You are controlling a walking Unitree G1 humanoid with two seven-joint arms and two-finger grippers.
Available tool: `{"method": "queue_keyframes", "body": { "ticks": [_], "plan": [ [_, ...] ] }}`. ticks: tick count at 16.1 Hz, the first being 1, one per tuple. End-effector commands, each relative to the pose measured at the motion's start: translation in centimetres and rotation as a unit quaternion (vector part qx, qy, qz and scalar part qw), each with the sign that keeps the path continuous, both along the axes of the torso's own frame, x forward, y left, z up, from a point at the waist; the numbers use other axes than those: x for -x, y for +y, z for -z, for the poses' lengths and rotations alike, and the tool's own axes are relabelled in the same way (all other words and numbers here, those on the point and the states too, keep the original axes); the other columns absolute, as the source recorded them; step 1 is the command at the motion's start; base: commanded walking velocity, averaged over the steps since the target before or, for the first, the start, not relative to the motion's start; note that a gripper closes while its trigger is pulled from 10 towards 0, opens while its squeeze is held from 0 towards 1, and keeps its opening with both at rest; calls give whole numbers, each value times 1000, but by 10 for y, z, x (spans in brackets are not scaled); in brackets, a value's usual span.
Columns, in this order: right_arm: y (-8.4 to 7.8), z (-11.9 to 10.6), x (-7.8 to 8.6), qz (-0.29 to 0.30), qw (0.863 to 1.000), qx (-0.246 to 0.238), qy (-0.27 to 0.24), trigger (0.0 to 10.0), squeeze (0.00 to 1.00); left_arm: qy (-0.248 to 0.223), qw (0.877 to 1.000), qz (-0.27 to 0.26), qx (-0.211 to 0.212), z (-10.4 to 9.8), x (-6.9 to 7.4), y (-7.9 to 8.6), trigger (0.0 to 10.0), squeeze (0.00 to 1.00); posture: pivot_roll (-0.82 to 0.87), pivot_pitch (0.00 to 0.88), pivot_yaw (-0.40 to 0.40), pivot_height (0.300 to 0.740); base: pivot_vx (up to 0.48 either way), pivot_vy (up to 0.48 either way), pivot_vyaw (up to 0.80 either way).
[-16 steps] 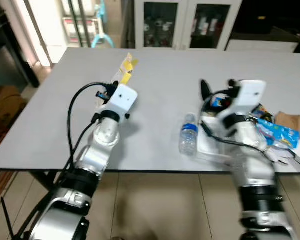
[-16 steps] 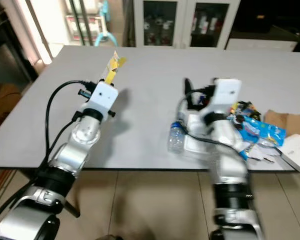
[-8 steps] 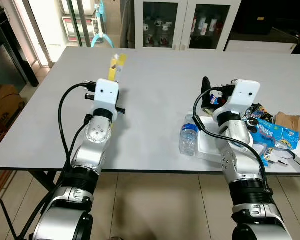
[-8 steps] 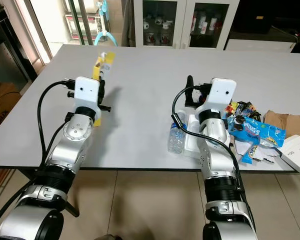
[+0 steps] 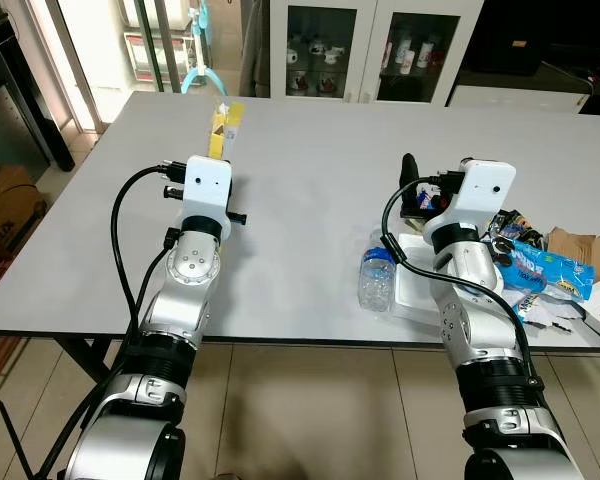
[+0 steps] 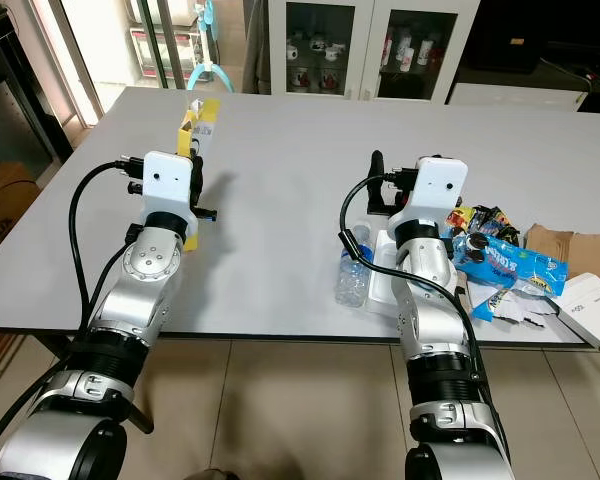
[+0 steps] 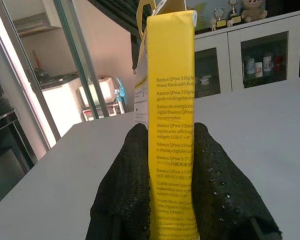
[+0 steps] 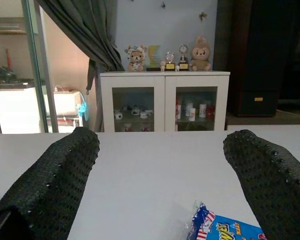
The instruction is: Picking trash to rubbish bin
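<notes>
My left gripper (image 5: 220, 150) is shut on a tall yellow cardboard package (image 5: 223, 125) and holds it upright above the left part of the grey table (image 5: 310, 150). In the left wrist view both black fingers (image 7: 132, 175) press the package's (image 7: 171, 115) broad sides. My right gripper (image 8: 165, 160) is open with nothing between its fingers, over the table's right side. A clear plastic bottle (image 5: 377, 272) lies by a white foam tray (image 5: 412, 292) just below the right wrist. A blue snack packet (image 5: 545, 262) lies to its right.
Colourful wrappers (image 5: 510, 222), brown paper (image 5: 580, 243) and a white booklet (image 6: 590, 305) crowd the table's right edge. A white glass-door cabinet (image 5: 350, 45) stands behind the table. Tiled floor lies beyond the near edge (image 5: 280, 342).
The left arm has straightened and swung left, bringing the yellow package from tilted to upright. The view has steadied from a blur. The right gripper has hardly moved.
</notes>
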State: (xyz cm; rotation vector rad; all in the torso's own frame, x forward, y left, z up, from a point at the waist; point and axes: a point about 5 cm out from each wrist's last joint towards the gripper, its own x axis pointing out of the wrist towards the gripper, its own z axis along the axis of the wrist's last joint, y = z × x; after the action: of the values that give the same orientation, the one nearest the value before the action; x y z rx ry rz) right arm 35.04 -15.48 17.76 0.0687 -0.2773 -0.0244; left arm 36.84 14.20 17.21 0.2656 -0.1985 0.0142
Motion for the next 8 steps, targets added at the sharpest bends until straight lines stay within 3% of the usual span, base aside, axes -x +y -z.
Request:
{"method": "queue_keyframes", "body": {
  "ticks": [1,4,8],
  "plan": [
    [-1,4,1,4,1000,-3,6,10000,0,-23,1000,6,-11,-9,0,-3,10000,0,1,4,-43,740,0,0,0],
    [0,5,0,5,1000,-2,7,10000,0,-56,998,19,-24,-24,1,-10,10000,0,3,11,-43,740,0,0,0],
    [-2,5,0,8,1000,-1,6,10000,0,-54,998,31,-32,-22,3,-20,10000,0,-2,13,-37,740,0,0,0]
  ]
}}
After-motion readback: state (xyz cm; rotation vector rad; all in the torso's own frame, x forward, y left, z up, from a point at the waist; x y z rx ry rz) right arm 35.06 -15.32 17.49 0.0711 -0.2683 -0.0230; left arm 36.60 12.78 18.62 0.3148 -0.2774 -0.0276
